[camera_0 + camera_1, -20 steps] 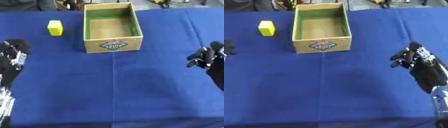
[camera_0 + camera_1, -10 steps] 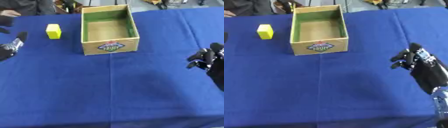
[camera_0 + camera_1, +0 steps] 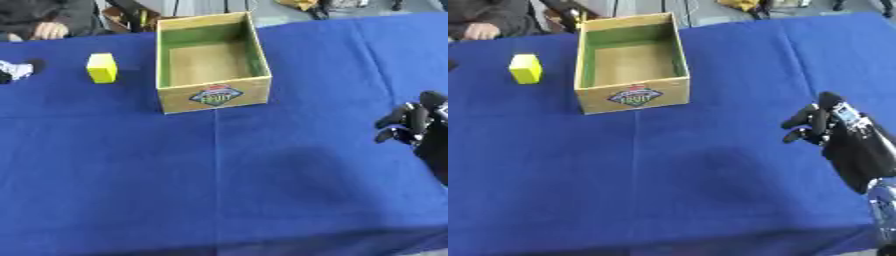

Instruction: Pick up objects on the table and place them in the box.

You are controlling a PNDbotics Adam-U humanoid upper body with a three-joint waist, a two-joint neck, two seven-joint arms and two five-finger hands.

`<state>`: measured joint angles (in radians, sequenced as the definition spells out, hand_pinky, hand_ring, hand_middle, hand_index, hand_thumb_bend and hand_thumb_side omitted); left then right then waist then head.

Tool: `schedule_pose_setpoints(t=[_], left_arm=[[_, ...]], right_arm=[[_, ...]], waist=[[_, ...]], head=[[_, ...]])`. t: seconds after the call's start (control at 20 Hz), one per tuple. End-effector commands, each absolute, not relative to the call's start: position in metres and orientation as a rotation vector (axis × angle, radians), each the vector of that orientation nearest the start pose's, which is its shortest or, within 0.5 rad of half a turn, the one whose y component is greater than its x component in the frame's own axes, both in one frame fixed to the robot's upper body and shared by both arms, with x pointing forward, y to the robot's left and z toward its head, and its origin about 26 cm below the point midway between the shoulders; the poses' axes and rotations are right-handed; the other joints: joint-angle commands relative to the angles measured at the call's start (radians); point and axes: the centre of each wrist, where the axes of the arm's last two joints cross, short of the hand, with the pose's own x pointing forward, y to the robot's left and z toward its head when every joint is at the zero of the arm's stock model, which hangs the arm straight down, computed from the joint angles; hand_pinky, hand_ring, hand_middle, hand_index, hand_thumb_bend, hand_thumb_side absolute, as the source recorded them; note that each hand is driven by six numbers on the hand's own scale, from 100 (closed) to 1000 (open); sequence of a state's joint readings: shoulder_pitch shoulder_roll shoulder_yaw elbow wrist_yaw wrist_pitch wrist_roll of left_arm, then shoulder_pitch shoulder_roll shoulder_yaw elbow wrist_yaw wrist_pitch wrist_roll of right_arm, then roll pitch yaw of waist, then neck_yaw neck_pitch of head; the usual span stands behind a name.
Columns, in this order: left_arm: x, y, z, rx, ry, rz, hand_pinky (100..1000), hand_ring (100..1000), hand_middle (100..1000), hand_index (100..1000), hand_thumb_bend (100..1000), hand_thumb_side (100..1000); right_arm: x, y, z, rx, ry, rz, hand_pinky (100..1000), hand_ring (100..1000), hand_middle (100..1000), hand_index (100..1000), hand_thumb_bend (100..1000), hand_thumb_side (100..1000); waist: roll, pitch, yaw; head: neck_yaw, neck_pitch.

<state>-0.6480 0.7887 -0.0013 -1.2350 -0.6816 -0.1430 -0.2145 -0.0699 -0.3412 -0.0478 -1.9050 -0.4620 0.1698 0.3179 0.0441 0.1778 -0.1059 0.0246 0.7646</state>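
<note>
Judging by its blocky shape, the yellow block (image 3: 101,67) left of the box (image 3: 213,95) is best pinched across flat sides, while the right hand (image 3: 833,131) is held curled, empty.

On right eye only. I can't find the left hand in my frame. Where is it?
Observer: The left eye view shows the left hand at the far left edge of the table, level with the yellow block.
Operator: Touching the block?
Observer: No. A strip of bare blue cloth lies between them.
</note>
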Motion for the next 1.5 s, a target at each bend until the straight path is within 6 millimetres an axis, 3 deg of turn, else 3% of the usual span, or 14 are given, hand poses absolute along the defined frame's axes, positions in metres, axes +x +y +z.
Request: schedule_pose_setpoints(t=[0.05, 0.35, 0.6, 1.15, 1.5], left_arm=[[0.411, 0.431, 0.241, 1.254, -1.389, -1.235, 743, 800, 811, 899, 592, 356], [0.437, 0.423, 0.238, 1.345, -1.326, -1.32, 753, 799, 816, 905, 643, 333], [0.449, 0.42, 0.231, 1.38, -1.294, -1.323, 755, 798, 803, 893, 615, 310], [0.442, 0.443, 0.227, 1.38, -1.288, -1.233, 757, 798, 796, 878, 550, 307], [0.435, 0.455, 0.231, 1.395, -1.283, -1.192, 756, 794, 790, 875, 527, 302]], right_arm=[[0.281, -0.307, 0.128, 0.393, -1.782, 0.35, 537, 618, 488, 358, 100, 616], [0.282, -0.304, 0.128, 0.401, -1.779, 0.376, 538, 618, 488, 357, 100, 616], [0.283, -0.3, 0.131, 0.415, -1.784, 0.399, 538, 618, 489, 357, 100, 616], [0.284, -0.294, 0.13, 0.424, -1.791, 0.416, 539, 619, 489, 355, 100, 616], [0.284, -0.291, 0.131, 0.422, -1.805, 0.423, 539, 619, 488, 354, 100, 616]], waist=[[0.001, -0.014, -0.006], [0.005, -0.002, -0.033], [0.005, 0.01, -0.065], [-0.002, 0.051, -0.132], [-0.004, 0.081, -0.153]], head=[[0.006, 0.005], [0.015, 0.005], [0.026, 0.005], [0.022, -0.002], [0.017, -0.009]])
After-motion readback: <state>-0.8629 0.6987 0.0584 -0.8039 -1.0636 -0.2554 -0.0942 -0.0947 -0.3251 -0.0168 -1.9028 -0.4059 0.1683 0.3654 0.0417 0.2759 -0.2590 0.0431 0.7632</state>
